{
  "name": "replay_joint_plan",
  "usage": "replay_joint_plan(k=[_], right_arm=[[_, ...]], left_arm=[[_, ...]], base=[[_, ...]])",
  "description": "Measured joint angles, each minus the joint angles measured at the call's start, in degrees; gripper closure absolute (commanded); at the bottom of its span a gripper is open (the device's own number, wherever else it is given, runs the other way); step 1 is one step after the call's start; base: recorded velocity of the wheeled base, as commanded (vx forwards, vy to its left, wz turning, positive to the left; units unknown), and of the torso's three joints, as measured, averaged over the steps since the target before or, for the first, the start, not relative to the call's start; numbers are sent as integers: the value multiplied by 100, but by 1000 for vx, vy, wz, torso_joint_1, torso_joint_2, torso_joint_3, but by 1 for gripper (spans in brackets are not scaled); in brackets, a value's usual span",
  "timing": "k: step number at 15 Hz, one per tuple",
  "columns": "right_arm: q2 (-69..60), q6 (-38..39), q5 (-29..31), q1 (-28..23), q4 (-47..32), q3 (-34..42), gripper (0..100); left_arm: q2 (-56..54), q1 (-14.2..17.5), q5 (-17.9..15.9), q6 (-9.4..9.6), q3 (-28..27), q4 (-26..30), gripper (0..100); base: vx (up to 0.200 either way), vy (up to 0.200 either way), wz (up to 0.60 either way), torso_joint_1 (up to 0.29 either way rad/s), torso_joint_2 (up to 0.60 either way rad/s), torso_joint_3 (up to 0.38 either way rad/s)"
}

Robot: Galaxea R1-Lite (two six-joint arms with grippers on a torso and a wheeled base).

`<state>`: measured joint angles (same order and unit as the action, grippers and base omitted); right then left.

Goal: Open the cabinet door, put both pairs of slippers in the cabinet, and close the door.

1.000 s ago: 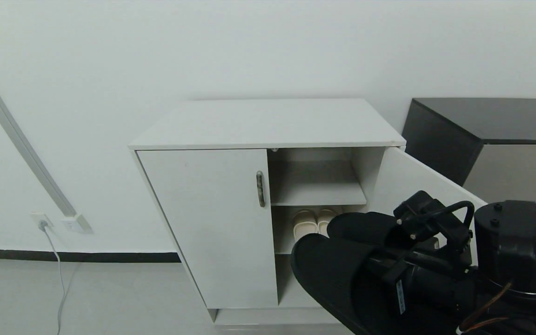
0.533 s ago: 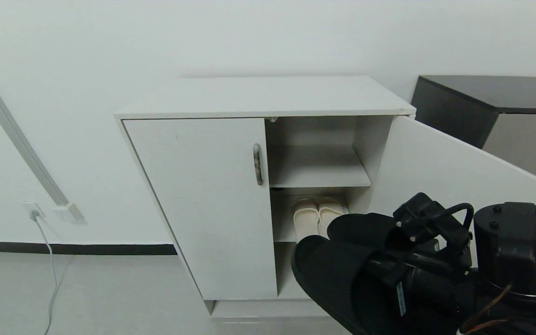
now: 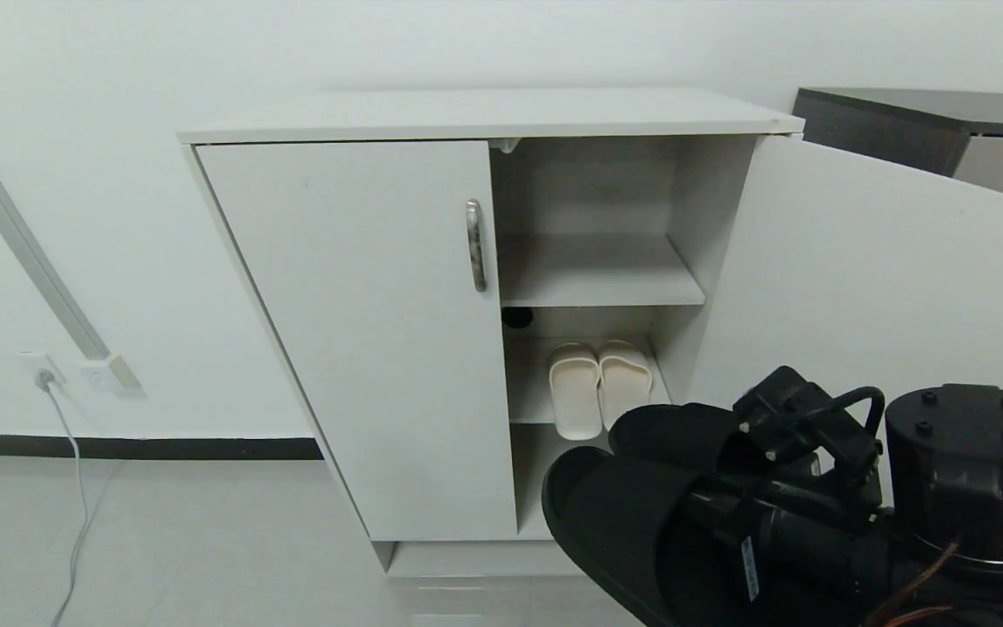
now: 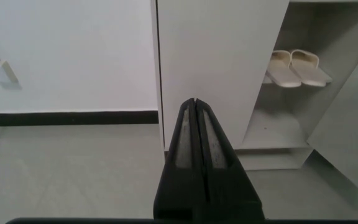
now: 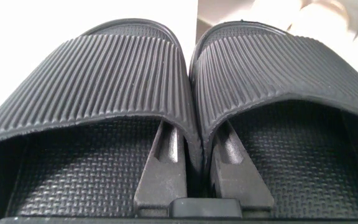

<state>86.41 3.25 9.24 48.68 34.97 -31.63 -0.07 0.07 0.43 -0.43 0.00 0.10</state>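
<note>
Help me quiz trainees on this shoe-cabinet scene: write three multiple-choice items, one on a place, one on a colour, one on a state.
1. Where in the cabinet do the white slippers lie? A) top shelf B) middle shelf C) bottom
2. What colour is the held pair, in the right hand? A) black B) red C) white
3. The right door is: A) shut B) open C) missing
Answers: B, they lie on the board between top and bottom; A, both ribbed straps are black; B, it stands swung outward from the cabinet.
</note>
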Motion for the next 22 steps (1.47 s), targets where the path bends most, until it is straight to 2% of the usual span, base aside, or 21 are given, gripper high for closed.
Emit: replay_joint_plan(k=[16,18,22], right_arm=[[35,-162,-2,9,169,112,100],[39,-162,0,9,169,121,100],[94,-160,1,5,277,123,100]], left_arm=[[0,0,0,10,0,0,100],[0,0,-7,18,0,0,100],[0,-5,6,18,0,6,100]], base=[[0,0,0,0,25,22],[0,200,0,2,0,5],[0,0,0,0,0,0]])
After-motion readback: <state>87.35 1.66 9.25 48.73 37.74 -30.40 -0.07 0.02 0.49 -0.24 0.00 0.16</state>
